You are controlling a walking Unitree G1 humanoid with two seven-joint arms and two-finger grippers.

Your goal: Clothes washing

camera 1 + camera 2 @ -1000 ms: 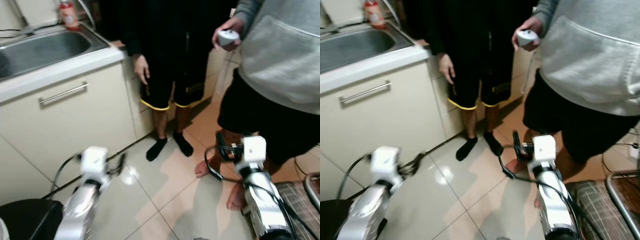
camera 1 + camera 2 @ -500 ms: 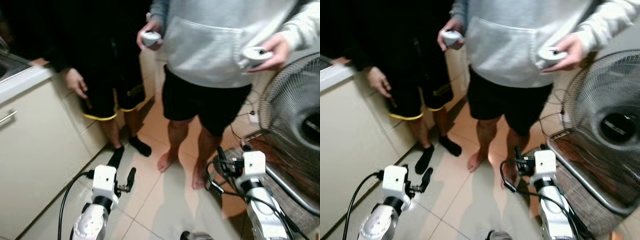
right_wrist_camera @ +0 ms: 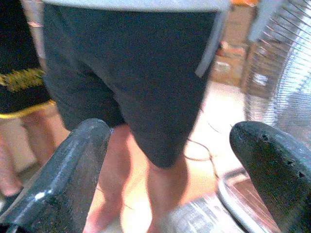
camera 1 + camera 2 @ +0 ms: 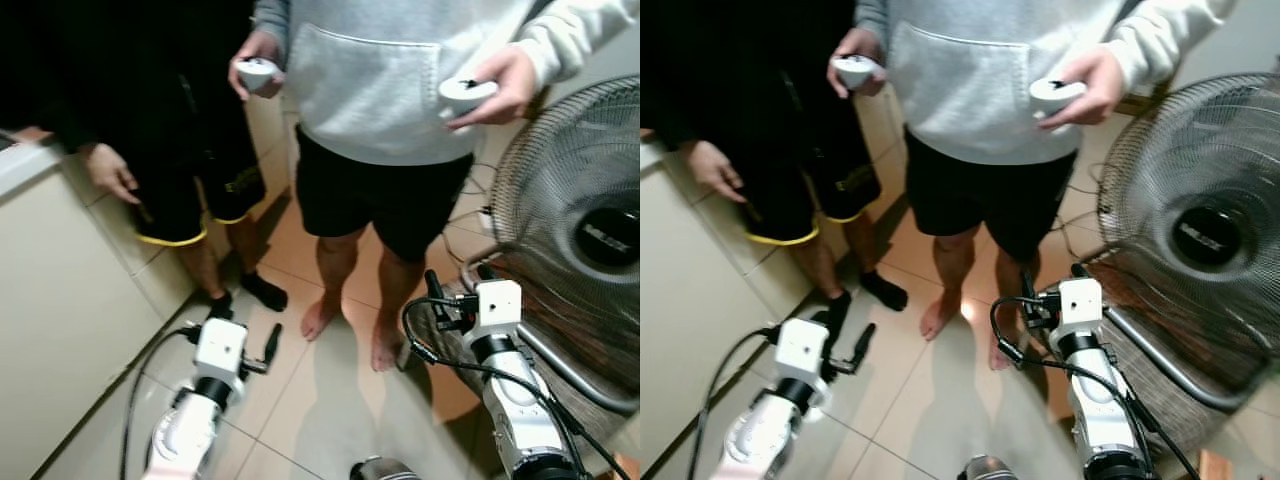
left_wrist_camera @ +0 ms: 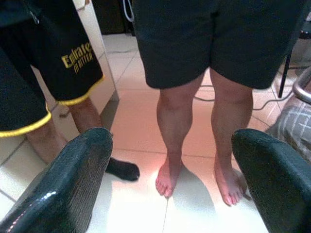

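Both arms reach forward low over the tiled floor (image 4: 300, 410). The left hand (image 5: 170, 184) and the right hand (image 3: 170, 170) each have their 2 fingers spread wide, grasping nothing. Ahead stand 2 people: a barefoot person in a grey hoodie (image 4: 385, 75) holding 2 white controllers (image 4: 465, 93), and one in black shorts (image 4: 185, 190). A fan (image 4: 580, 215) stands to the right. No laundry can be made out.
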